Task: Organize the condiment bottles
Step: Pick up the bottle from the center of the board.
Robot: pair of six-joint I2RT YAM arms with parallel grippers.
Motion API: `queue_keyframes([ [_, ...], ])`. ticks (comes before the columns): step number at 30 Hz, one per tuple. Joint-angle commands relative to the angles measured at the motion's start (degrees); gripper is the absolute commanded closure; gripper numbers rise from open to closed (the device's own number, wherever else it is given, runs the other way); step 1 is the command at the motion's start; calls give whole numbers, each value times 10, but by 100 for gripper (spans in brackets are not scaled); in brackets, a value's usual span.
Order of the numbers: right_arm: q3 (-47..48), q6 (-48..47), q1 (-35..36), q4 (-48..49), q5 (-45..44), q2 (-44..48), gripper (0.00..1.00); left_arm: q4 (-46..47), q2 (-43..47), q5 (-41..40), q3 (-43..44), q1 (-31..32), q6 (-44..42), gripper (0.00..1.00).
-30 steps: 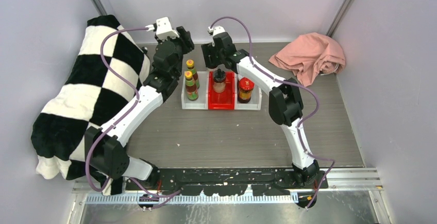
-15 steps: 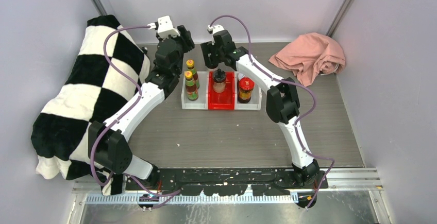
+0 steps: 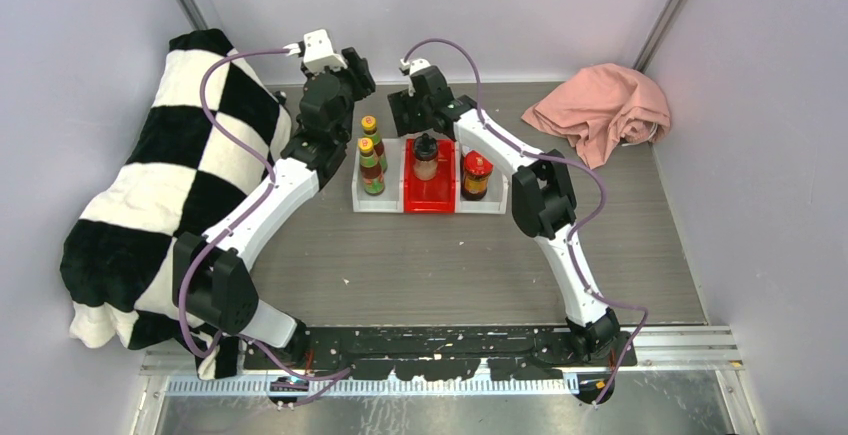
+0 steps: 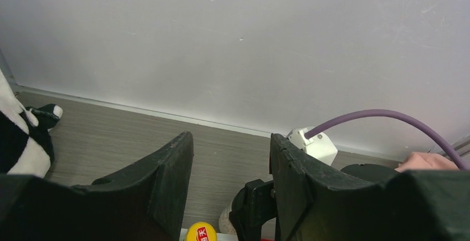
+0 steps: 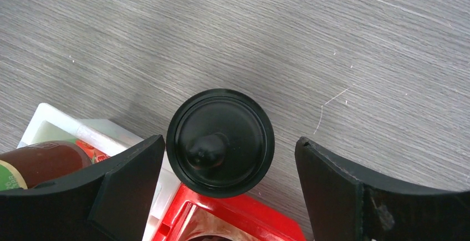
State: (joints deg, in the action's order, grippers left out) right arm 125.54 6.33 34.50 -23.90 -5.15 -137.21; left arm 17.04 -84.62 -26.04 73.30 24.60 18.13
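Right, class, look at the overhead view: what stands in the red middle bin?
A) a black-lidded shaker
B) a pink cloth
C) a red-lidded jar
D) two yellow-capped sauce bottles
A: the black-lidded shaker stands in the red bin, while the yellow-capped bottles are in the left white bin and the red-lidded jar is in the right white bin.

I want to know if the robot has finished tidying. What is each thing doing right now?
Black-lidded shaker: upright, lid on.
Sauce bottles: upright, yellow caps on.
Red-lidded jar: upright, lid on.
Left gripper: jaws open, empty.
Right gripper: jaws open, either side of the black lid of another container behind the red bin, not touching.
Pink cloth: crumpled.
Checkered blanket: draped in a heap.
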Motion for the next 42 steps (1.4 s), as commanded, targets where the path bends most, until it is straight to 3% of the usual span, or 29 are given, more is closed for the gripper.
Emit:
queue_keyframes([
  [1,36,2,4,5,9,-4,9,34,-2,6,21,-7,11,46],
  [9,46,0,4,11,11,-16,38,37,-6,11,15,-14,14,46],
  [20,29,-3,3,37,-5,0,98,37,-9,17,13,-17,19,46],
  [42,-27,-32,4,105,-39,95,99,21,16,7,15,-18,10,46],
])
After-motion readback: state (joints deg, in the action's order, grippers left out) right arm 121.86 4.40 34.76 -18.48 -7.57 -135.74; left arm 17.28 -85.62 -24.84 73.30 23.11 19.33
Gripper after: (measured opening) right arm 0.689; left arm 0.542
